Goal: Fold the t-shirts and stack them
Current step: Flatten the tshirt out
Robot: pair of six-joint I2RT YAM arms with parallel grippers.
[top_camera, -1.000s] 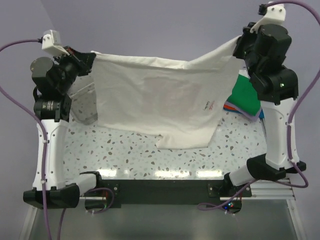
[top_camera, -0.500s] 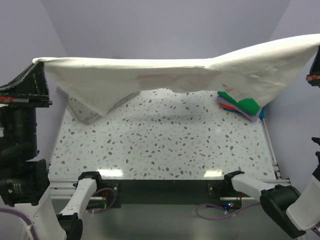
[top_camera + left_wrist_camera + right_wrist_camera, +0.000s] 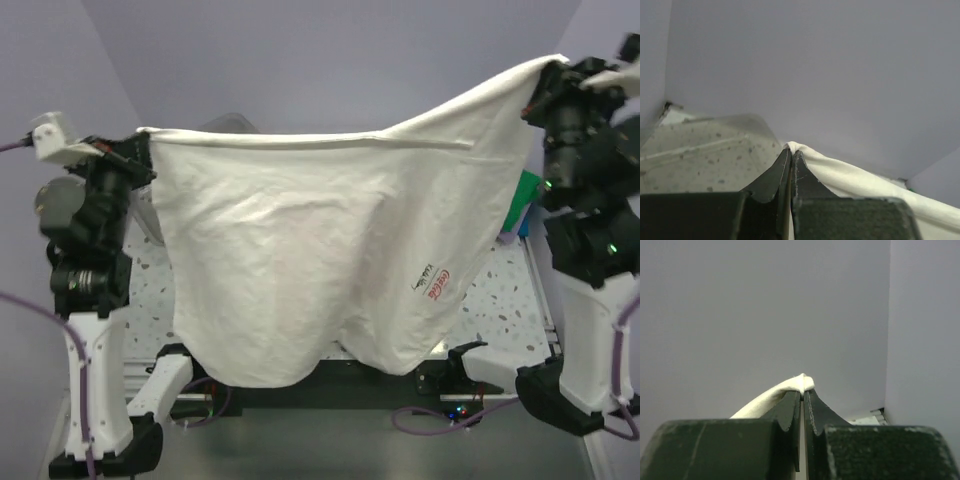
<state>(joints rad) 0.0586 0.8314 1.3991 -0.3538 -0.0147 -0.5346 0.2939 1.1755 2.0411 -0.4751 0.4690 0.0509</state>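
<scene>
Half a second on, the cream-white t-shirt (image 3: pixel 300 250) is still stretched high across the top of the overhead view. It now hangs as a broad curtain through the middle of the frame, its lower edge drooping over the bottom centre and hiding most of the table (image 3: pixel 500 300). Its long top edge runs left to right between the two claws. The left gripper (image 3: pixel 140 150) pinches the upper-left corner and the right gripper (image 3: pixel 545 80) pinches the upper-right one, which sits higher in the picture. All the cloth hangs below that line, with the small red logo (image 3: pixel 435 283) at lower right. A sliver of a green folded shirt (image 3: pixel 525 195) peeks out at the right edge, nearer the right arm.

From the left wrist, the jaws are clamped together on a white corner of the t-shirt (image 3: pixel 850 180), which trails to the lower right.

From the right wrist, the jaws are likewise pressed shut on a nub of the t-shirt (image 3: pixel 775 397), falling away to the lower left.
</scene>
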